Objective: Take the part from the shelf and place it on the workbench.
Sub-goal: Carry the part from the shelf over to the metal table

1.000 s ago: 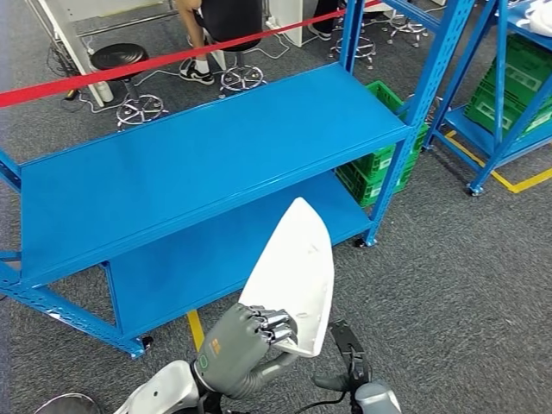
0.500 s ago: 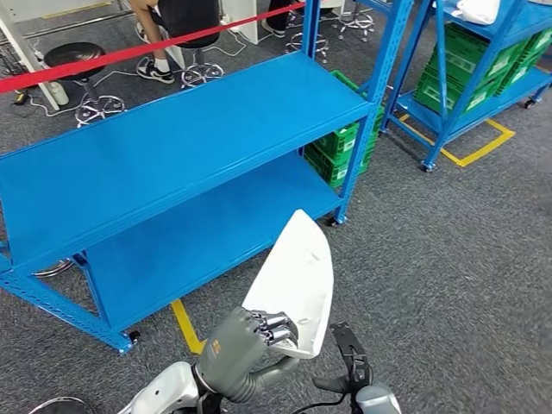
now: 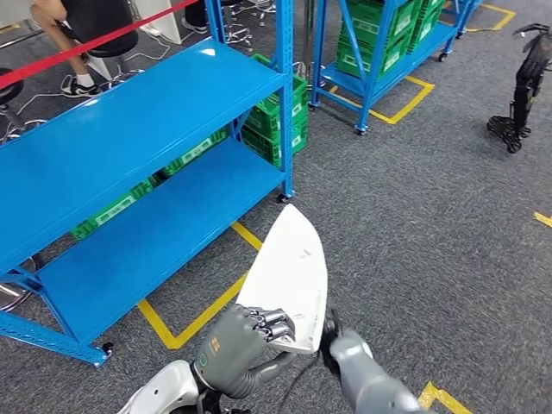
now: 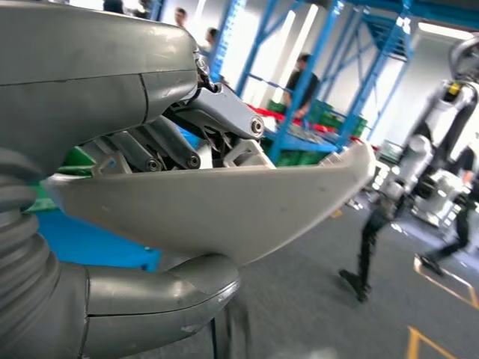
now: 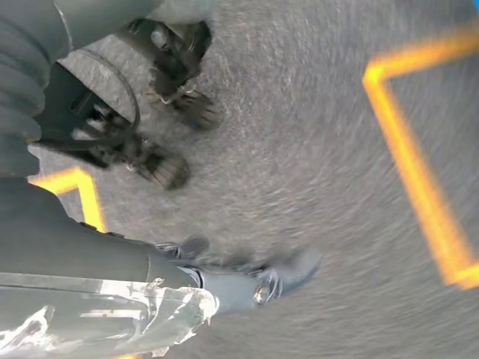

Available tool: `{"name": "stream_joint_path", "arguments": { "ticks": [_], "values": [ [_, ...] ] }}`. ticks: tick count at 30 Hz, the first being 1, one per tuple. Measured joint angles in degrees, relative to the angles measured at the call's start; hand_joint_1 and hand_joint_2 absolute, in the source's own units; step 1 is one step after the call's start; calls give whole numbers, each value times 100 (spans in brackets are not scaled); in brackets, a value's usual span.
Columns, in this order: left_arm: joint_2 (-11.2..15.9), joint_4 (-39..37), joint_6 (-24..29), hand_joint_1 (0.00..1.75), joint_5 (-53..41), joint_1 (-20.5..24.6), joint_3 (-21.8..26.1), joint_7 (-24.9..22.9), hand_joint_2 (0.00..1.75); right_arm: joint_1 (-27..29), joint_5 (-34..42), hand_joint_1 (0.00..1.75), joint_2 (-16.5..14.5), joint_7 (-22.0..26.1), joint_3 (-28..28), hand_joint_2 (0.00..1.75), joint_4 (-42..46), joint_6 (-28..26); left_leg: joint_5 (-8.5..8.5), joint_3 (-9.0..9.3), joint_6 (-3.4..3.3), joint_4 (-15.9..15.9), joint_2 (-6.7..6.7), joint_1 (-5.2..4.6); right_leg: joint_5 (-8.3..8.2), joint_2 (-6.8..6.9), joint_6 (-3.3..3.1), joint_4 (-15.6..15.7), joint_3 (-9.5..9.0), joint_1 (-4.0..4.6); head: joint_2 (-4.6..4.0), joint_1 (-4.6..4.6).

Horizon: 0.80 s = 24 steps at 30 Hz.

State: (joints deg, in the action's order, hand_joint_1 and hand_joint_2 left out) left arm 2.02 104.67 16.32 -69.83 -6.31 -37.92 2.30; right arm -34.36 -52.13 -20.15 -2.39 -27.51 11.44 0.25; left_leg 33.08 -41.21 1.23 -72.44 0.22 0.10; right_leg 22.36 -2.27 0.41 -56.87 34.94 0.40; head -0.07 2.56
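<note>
Fingers (image 3: 273, 325) of the left hand (image 3: 237, 345) are curling over the near rim of the one white curved plastic shell part (image 3: 290, 272), pinching it against the thick grey thumb below. You are seeing the part held up in the air in front of the robot's body, over the grey carpeted floor (image 3: 423, 216), clear of the shelf. From the head view you are getting its broad pale upper face. The left wrist view is giving you what that one cannot: the part (image 4: 226, 206) edge-on as a thin curved blade, dark fingers (image 4: 186, 142) lying on top and the thumb pressing from beneath.

Your right hand (image 3: 332, 332) is sitting just beside the part's near corner in the head view, mostly hidden by the forearm. In the right wrist view it (image 5: 248, 280) is blurred over the floor, so you cannot tell how its fingers are lying.

You are looking at two blue metal shelving racks: the nearer blue two-level rack (image 3: 130, 129), its two boards bare, and a second blue rack (image 3: 378, 60) behind it. Green plastic crates (image 3: 273, 121) are stacked behind the near rack and in the far one. Yellow tape lines (image 3: 195, 319) are marking the floor. One red barrier tape (image 3: 78, 47) is running past a seated person's legs (image 3: 59, 17) at the far left. One dark-legged humanoid robot is standing at the far right. In the left wrist view, a humanoid robot (image 4: 406, 172) is standing in the room.
</note>
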Motion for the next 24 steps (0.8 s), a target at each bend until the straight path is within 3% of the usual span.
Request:
{"name": "stream_joint_path", "arguments": {
  "ticks": [1,2,4,5,7,9,10,11,13,14,15,19,21,23,24],
  "values": [
    [-79,1,-74,175,-27,-37,100,89,175,-331,55,0,-10,-123,174,175,-140,98,-55,35,-22,-80,-10,-11,-74,-71,6,-1,90,1,0,7],
    [-148,2,-111,175,-49,-78,188,155,175,-583,78,0,-12,-177,298,175,-240,141,-200,175,-46,42,-19,-19,-141,-126,16,-2,168,2,0,9],
    [-260,18,-127,175,-87,-165,351,254,175,-894,82,0,-15,-127,521,175,-394,159,-472,674,-89,683,-143,-19,-263,-221,46,-4,301,2,0,10],
    [-305,37,-120,175,-102,-209,422,286,175,-975,77,0,-19,-72,627,175,-449,147,-505,938,-105,1080,-248,-9,-325,-270,66,-7,359,4,0,7],
    [-378,72,-95,175,-116,-288,547,339,175,-1045,72,0,-28,44,833,175,-550,111,-475,1225,-122,1559,-413,-9,-462,-364,123,10,440,-6,0,9],
    [-434,90,-68,175,-120,-351,639,374,175,-1035,74,0,-18,156,1009,175,-629,50,-537,1189,-150,1604,-331,-18,-580,-438,196,51,489,-24,0,10],
    [-455,97,-57,175,-121,-374,674,384,175,-1029,76,0,-12,204,1092,175,-663,20,-589,1149,-180,1609,-267,-17,-530,-380,231,21,537,-21,0,-2],
    [-472,105,-50,175,-122,-397,705,388,175,-1024,80,0,-6,237,1169,175,-687,-3,-646,1100,-219,1616,-195,-13,-370,-267,261,-106,604,-13,0,-25],
    [-496,120,-47,175,-124,-436,753,391,175,-1024,87,0,-4,269,1285,175,-722,-27,-738,1003,-272,1623,-82,-19,112,15,301,-545,759,-1,0,-66],
    [-502,125,-47,175,-124,-449,769,391,175,-1024,89,0,-4,275,1313,175,-730,-31,-759,977,-282,1623,-49,-25,273,77,313,-723,806,-4,0,-73],
    [-506,127,-47,175,-124,-455,775,391,175,-1024,90,0,-5,278,1324,175,-733,-32,-769,966,-283,1623,-37,-27,339,95,317,-809,827,-6,0,-72],
    [-506,127,-47,175,-124,-457,777,391,175,-1024,90,0,-5,278,1326,175,-734,-32,-771,963,-283,1623,-33,-27,355,99,318,-832,833,-6,0,-73],
    [-513,130,-47,175,-124,-478,800,391,175,-1022,96,0,-5,288,1395,175,-762,-32,-860,847,-280,1618,85,-30,502,143,348,-1373,898,-26,0,-75],
    [-528,166,-26,175,-130,-527,848,391,175,-1041,54,0,-17,275,1574,175,-809,11,-1090,590,-202,1605,399,-47,548,395,319,-950,233,-12,0,-68],
    [-533,183,-6,175,-136,-545,866,391,175,-1034,91,0,-20,186,1660,175,-823,79,-1186,503,-157,1603,537,-47,462,475,282,-493,-125,8,0,-65]
  ]
}}
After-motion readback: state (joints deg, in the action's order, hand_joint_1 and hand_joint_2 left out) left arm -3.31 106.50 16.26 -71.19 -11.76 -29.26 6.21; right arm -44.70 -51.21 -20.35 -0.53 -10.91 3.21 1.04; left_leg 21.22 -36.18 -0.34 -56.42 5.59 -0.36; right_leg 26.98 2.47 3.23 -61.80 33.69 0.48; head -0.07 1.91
